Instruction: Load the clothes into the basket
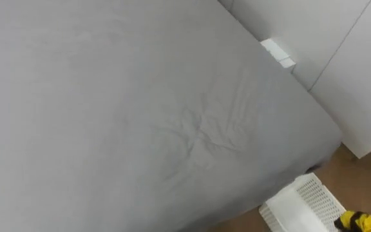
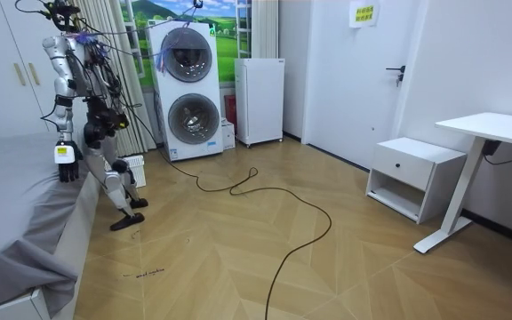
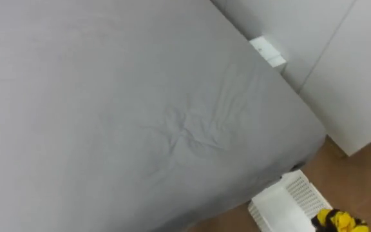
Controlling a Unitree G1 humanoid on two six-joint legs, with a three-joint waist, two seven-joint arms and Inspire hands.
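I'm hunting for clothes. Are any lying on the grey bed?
No, the grey sheet shows just wrinkles; the yellow-and-black thing down by the white basket is my own gripper.

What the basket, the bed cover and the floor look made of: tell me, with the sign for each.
Basket: likely rigid white plastic, going by its moulded lattice wall. Bed cover: matte grey cloth, seemingly; it shows soft creases. Floor: wood or wood-look laminate, slight sheen, planks laid in a herringbone pattern.
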